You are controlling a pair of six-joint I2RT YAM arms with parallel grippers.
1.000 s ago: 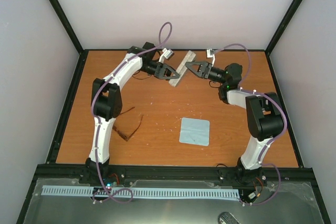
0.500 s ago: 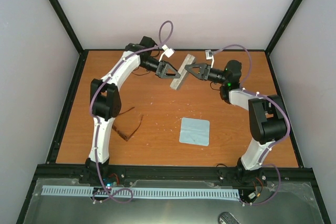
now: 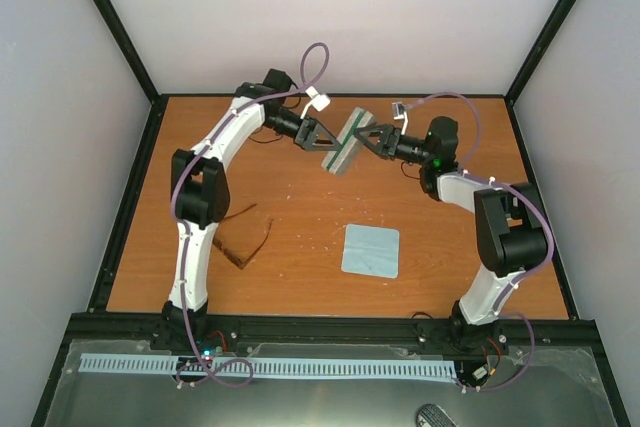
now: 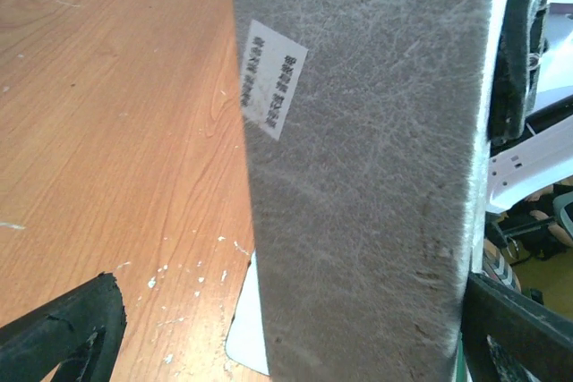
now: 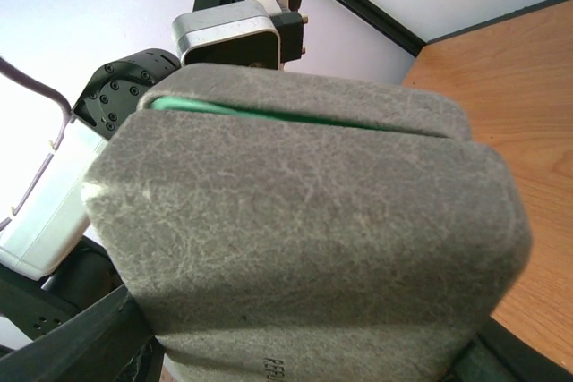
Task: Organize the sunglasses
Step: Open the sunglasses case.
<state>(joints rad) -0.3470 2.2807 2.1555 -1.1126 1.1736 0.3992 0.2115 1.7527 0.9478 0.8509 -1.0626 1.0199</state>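
The sunglasses (image 3: 243,237) lie on the wooden table at the left, beside the left arm's lower link, far from both grippers. The grey case (image 3: 345,144) is tipped up at the back centre between the two grippers, with a thin green slit showing. My right gripper (image 3: 372,139) is shut on the case (image 5: 304,203), which fills the span between its fingers. My left gripper (image 3: 322,137) is open around the case's labelled underside (image 4: 358,131). Its left finger (image 4: 63,328) stands apart from the case and its right finger (image 4: 519,328) is against it.
A light blue cloth (image 3: 370,250) lies flat on the table in front of the case, right of centre; its corner shows in the left wrist view (image 4: 243,324). Black rails edge the table (image 3: 300,287), with white walls behind.
Both grippers have stayed at the case on either side. The case has turned, and its green edge now shows.
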